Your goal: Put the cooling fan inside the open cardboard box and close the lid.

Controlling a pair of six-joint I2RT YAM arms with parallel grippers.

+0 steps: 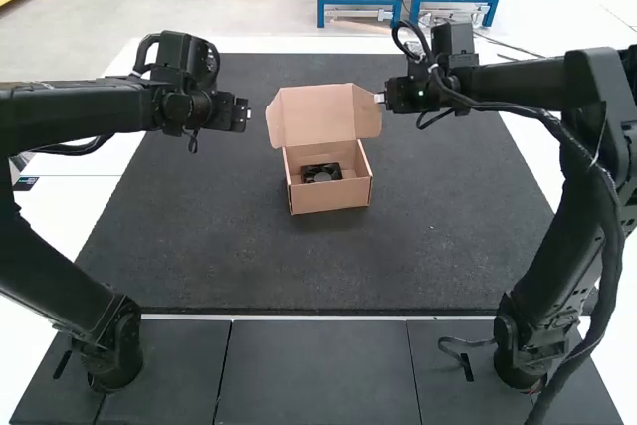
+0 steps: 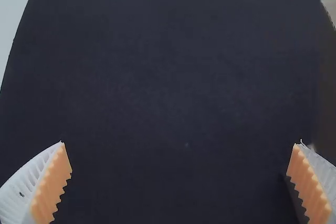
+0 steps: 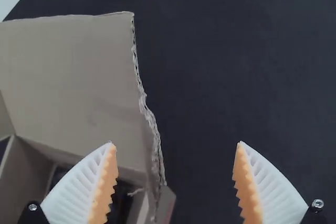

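Cardboard box (image 1: pixel 329 192) holds the cooling fan (image 1: pixel 320 174), lid (image 1: pixel 318 114) upright, flanked by left gripper (image 2: pixel 181 145) and right gripper (image 3: pixel 174 144), both released, seemingly poised to close it.

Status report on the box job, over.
Left gripper and right gripper: jaws open, empty. Cooling fan inside cardboard box; lid upright. Nothing blocking lid.

Free room above the box (image 1: pixel 328 191); upright lid (image 1: pixel 318 114) between left hand (image 1: pixel 244 112) and right hand (image 1: pixel 381 98).
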